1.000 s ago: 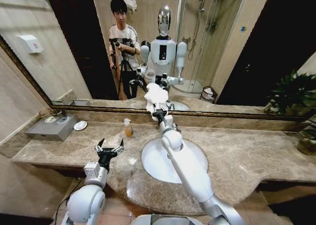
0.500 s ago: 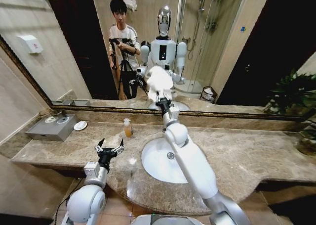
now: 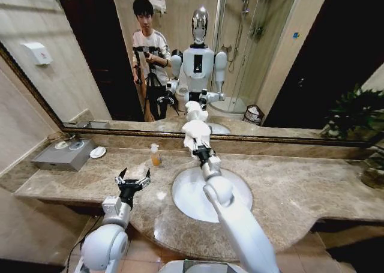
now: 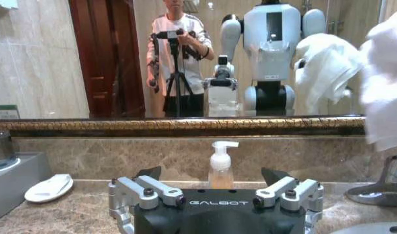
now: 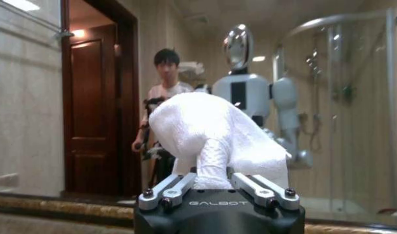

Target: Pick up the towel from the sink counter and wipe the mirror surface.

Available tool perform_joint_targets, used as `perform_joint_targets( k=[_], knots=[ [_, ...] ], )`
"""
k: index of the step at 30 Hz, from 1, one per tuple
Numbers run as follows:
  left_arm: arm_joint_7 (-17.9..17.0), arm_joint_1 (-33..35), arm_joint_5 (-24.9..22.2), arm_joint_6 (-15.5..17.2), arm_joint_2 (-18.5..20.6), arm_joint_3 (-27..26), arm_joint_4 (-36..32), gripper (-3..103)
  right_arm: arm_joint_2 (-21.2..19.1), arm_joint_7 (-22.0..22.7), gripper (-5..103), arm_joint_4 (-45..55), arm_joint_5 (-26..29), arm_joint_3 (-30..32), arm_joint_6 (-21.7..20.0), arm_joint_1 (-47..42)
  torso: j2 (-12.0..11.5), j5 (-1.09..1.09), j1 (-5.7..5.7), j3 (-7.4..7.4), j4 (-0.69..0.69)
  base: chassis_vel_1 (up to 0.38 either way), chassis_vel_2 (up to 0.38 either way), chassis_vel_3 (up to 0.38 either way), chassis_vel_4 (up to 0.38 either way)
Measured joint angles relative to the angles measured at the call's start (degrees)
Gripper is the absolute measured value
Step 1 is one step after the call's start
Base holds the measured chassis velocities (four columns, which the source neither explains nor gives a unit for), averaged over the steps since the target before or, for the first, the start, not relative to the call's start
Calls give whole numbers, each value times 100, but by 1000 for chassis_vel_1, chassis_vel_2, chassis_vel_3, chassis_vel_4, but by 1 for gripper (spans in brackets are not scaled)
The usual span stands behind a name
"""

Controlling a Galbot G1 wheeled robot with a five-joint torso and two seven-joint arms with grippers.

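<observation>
The right gripper (image 3: pixel 200 148) pinches the white towel (image 3: pixel 195 132), bunched above it at frame center in front of the mirror (image 3: pixel 288 57). The left gripper (image 3: pixel 133 180), lower left, hovers spread over the sink counter (image 3: pixel 288 189).

The towel (image 3: pixel 195 132) was plain white. The sink counter (image 3: pixel 288 183) was mottled beige-brown marble — its basin (image 3: pixel 186 195) white. The mirror (image 3: pixel 78 57) had a thin dark bronze-gold frame. The soap bottle (image 3: pixel 155 155) held amber liquid — the grippers' bodies were black.
</observation>
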Motion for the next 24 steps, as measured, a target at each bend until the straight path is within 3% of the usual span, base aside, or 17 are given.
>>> perform_joint_targets(
  k=[11,24],
  knots=[
    [0,0,0,0,0,0,0,100,-384,-364,12,369,273,536,-221,-287,0,0,0,0,1,0,0,0,0],
    [0,0,0,0,1,0,0,100,-460,-594,12,639,480,698,-134,-706,0,-1,0,0,1,-73,-88,83,84]
  ],
)
